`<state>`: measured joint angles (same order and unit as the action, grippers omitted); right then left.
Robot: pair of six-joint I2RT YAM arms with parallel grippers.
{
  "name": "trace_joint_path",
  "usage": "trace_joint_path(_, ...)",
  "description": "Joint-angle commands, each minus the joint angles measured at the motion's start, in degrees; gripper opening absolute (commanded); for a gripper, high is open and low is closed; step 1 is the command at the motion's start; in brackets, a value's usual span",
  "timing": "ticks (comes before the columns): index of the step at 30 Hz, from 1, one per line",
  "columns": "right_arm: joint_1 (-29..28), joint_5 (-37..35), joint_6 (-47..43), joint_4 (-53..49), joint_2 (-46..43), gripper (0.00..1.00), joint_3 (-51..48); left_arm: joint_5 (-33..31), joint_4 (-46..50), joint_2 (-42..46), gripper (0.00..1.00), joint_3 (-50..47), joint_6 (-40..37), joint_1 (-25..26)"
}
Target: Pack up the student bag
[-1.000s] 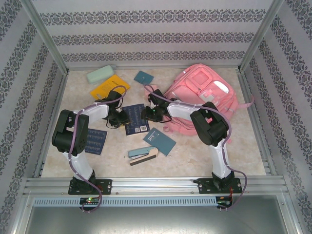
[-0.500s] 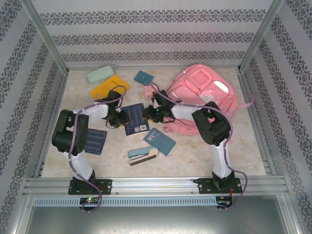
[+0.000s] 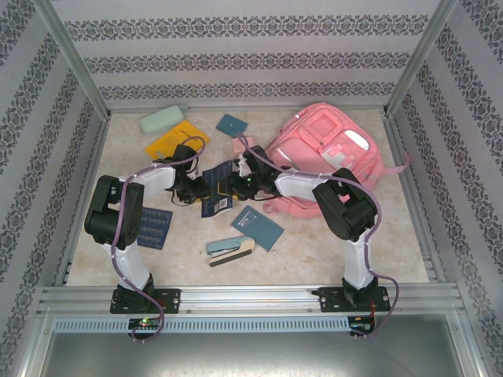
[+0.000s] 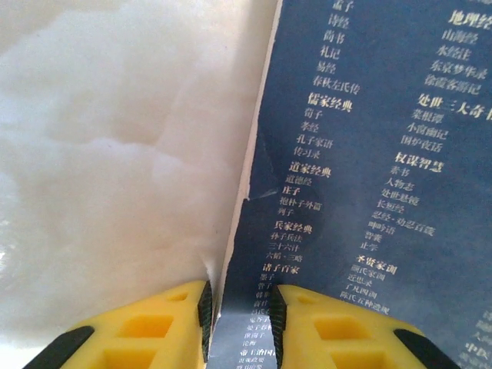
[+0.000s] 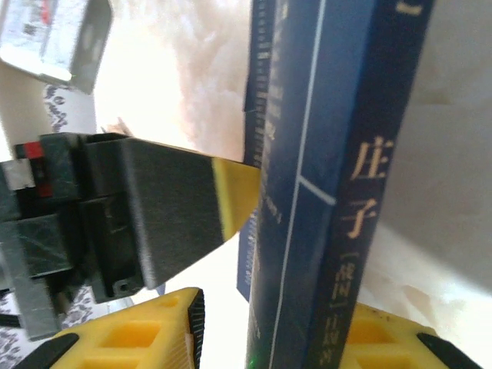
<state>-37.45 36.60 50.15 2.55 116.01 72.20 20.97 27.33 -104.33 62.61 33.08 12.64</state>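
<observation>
Left gripper [image 4: 241,315] clamps the navy book and right gripper [image 5: 280,330] is still part open around it; we see the pink, pale-trimmed student bag [image 3: 330,141] lying flat

Overhead view evenly lit, soft shadows; wrist views overexposed, tabletop [image 4: 108,154] glaring white, near book [image 5: 330,192] slightly blurred.

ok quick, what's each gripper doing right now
left gripper: closed on the edge of the dark blue book
right gripper: still part open around the same book, across its spine
</observation>
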Motion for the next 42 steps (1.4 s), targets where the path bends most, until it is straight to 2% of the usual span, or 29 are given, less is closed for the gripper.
trace_joint_path(1, -0.5, -1.6, -3.2, -2.7, -1.1, 0.38, 0.6, -0.3, -0.7, -1.9, 0.31, -1.0, -1.4, 0.5)
trace_joint_path(3, -0.5, -2.8, -3.0, -3.1, -0.7, 0.37, 0.6, 0.0, -0.8, -1.4, 0.31, -1.3, -1.3, 0.5)
trace_joint_path(8, -0.8, -5.5, -1.8, -3.2, 0.2, 0.27, 1.4, 0.8, -1.1, 0.3, 0.31, -1.5, -0.6, 0.5)
trace_joint_path(10, -0.7, -5.8, -1.2, -3.0, 0.3, 0.18, 1.8, 1.0, -0.9, 0.9, 0.32, -1.3, -0.3, 0.4)
trace_joint_path(12, -0.7, -6.8, -1.3, -3.2, -0.6, 0.03, 1.6, 1.6, -0.9, 2.0, 0.35, -1.2, 0.2, 0.1)
trace_joint_path(13, -0.5, -7.5, -1.5, -3.4, -1.3, 0.0, 1.4, 1.9, -1.0, 2.6, 0.36, -1.2, 0.6, -0.3)
trace_joint_path(18, 1.4, -7.7, -2.4, -2.6, -7.2, 0.0, -1.3, 6.5, -3.7, 7.4, 0.61, -1.3, 4.1, -3.1)
trace_joint_path(23, 4.9, -5.0, -3.6, -2.3, -14.4, 0.0, -3.7, 14.3, -10.7, 10.7, 0.77, -0.7, 9.8, -5.0)
trace_joint_path(30, 11.1, 3.0, -4.0, -2.0, -22.6, 0.0, -4.4, 24.0, -27.8, 11.0, 0.9, 1.2, 21.6, -5.4)
trace_joint_path(37, 14.5, 9.3, -2.6, -0.1, -27.0, 0.0, -4.0, 29.4, -43.1, 9.1, 0.94, 3.8, 31.5, -5.3)
trace_joint_path(42, 15.0, 11.6, 1.2, 4.4, -28.2, 0.0, -5.1, 31.3, -44.9, 7.5, 0.99, 6.6, 32.2, -4.2)
